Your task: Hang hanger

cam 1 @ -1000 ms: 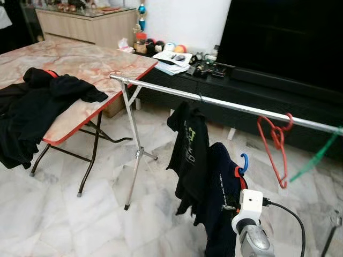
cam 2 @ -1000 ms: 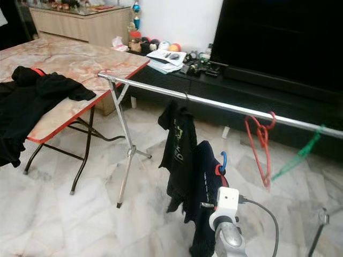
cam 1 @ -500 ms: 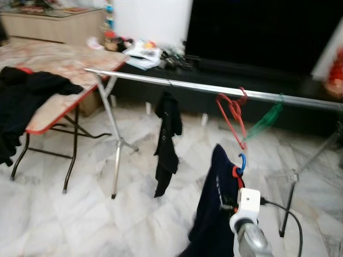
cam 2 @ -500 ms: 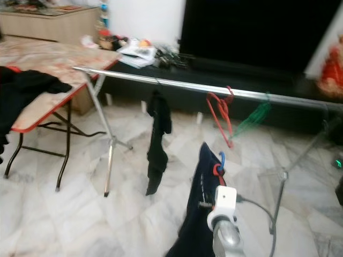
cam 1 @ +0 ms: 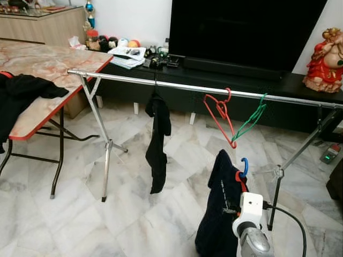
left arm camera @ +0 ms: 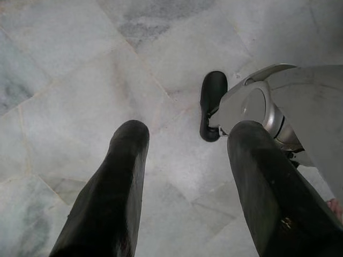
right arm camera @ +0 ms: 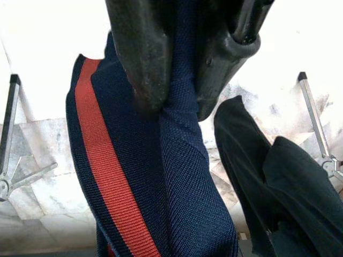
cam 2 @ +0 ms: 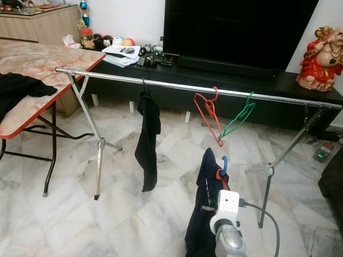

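Observation:
A navy garment (cam 1: 217, 214) with a red stripe (right arm camera: 104, 176) hangs from a blue-hooked hanger (cam 1: 245, 166), low and in front of the rail. My right gripper (right arm camera: 179, 104) is shut on the fabric at the hanger's top, below its white wrist camera (cam 1: 251, 206). The silver clothes rail (cam 1: 187, 87) runs across the room on folding legs. It carries a black garment (cam 1: 158, 139), an empty red hanger (cam 1: 220, 115) and an empty green hanger (cam 1: 249, 118). The blue hook sits below the rail, under the green hanger. My left gripper (left arm camera: 187, 134) hangs open above the marble floor.
A folding table (cam 1: 48, 69) with black clothes (cam 1: 21, 93) stands at the left. Behind the rail are a low black console (cam 1: 214, 80) with clutter, a large TV (cam 1: 246, 27) and a red statue (cam 1: 324, 53). The rail's right leg (cam 1: 289, 171) stands close to my right arm.
The view has swung to the right, so the whole rail and the statue now show and the blur is gone. My right gripper still holds the navy garment in the same pose.

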### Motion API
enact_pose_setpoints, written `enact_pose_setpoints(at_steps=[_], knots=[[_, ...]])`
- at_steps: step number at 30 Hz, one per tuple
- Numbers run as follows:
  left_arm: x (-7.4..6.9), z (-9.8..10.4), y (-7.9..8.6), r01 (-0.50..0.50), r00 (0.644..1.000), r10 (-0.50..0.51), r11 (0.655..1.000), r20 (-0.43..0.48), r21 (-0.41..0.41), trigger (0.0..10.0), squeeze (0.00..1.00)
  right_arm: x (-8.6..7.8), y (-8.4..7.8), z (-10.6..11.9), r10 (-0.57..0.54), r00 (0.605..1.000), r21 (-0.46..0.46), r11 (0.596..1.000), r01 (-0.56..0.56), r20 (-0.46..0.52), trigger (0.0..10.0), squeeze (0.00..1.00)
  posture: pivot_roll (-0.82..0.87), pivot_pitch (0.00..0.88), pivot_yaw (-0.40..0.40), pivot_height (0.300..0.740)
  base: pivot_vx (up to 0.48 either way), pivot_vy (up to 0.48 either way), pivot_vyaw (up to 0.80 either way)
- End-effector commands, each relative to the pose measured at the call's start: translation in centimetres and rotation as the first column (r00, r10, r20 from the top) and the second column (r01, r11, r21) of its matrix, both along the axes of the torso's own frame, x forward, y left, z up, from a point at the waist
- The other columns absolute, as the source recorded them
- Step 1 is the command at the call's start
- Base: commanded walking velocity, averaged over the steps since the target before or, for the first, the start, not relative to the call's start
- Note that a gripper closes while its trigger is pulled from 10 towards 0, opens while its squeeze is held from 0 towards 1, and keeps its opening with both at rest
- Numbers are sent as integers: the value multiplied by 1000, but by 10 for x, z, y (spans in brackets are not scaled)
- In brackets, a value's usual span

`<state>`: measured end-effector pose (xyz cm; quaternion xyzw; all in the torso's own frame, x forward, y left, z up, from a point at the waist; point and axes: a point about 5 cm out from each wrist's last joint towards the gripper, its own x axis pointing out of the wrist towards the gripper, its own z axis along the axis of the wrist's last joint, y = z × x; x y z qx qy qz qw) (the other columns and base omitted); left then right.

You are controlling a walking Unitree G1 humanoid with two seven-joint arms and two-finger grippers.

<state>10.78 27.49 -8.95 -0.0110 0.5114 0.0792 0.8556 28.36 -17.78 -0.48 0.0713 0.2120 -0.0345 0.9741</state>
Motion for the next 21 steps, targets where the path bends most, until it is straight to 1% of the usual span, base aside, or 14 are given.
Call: enact_pose_setpoints(at_steps=[1,12,21], knots=[[-3,0,3,1,1000,-1,1000,-17,3,10000,0,8,-2,10,-12,999,-3,1000,12,53,10000,0,153,0,-68,740,0,352,0],[-3,0,4,6,1000,-6,1000,-19,5,10000,0,6,-6,9,-28,998,-8,1000,29,47,10000,0,154,0,-65,740,0,354,0],[-3,1,4,1,1000,-1,1000,-16,5,10000,0,8,-4,10,-28,998,-8,1000,29,52,10000,0,157,0,-64,740,0,364,0]])
